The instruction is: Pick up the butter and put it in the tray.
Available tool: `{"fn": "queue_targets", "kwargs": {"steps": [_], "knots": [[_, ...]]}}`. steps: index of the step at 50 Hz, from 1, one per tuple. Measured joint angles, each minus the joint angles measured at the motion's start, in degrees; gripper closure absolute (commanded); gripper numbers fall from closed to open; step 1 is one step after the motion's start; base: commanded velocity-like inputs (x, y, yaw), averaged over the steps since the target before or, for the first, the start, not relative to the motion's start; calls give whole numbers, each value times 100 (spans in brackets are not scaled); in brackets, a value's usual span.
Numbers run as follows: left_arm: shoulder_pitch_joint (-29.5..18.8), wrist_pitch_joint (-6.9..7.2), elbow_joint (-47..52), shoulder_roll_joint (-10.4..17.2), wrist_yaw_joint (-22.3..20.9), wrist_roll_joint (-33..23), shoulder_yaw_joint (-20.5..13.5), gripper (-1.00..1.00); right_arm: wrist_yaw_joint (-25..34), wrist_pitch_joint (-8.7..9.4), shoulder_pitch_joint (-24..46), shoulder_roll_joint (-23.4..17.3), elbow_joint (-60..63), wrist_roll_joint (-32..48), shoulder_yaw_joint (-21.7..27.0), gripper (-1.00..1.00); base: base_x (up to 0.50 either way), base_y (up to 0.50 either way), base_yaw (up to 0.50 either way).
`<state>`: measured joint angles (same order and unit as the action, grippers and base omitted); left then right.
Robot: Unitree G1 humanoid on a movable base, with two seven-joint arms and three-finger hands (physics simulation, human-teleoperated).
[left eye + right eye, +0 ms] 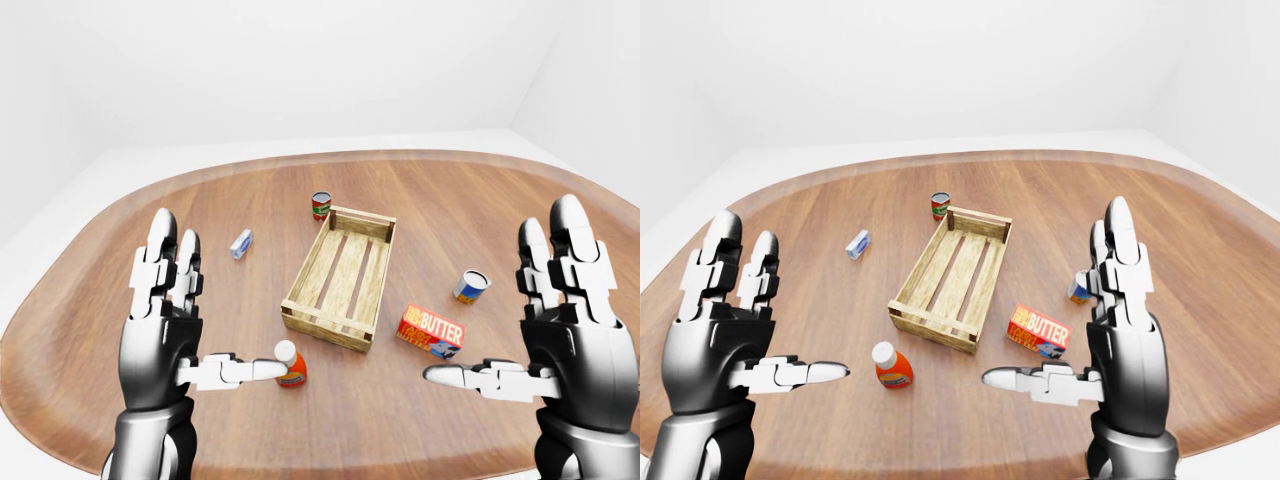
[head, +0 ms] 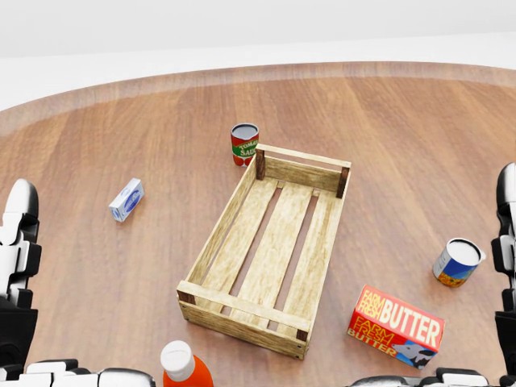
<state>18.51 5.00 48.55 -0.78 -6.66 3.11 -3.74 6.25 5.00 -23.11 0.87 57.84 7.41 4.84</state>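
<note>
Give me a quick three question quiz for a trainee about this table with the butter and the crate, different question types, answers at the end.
1. True or false: the butter lies inside the crate.
2. Which stands by the crate's top-left corner in the head view: A) red can B) blue can C) ketchup bottle?
3. Fill in: both the left hand and right hand are ____.

Key: 1 false; 2 A; 3 open.
</note>
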Motion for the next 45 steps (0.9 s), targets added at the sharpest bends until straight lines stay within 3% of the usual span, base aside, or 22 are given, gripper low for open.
{"fn": "queue_targets", "kwargs": {"steps": [12, 21, 45], "knots": [[-25, 0, 23, -5, -17, 44, -80, -100, 975, 0, 180, 148, -338, 456, 1194, -100, 0, 0, 0], [-45, 0, 53, -15, -32, 71, -131, -100, 1303, 0, 599, -92, -1016, 614, 1803, -100, 0, 0, 0], [-98, 0, -13, -15, -32, 76, -171, -100, 1443, 0, 1551, -1174, -3754, 1171, 1844, -100, 0, 0, 0]]}}
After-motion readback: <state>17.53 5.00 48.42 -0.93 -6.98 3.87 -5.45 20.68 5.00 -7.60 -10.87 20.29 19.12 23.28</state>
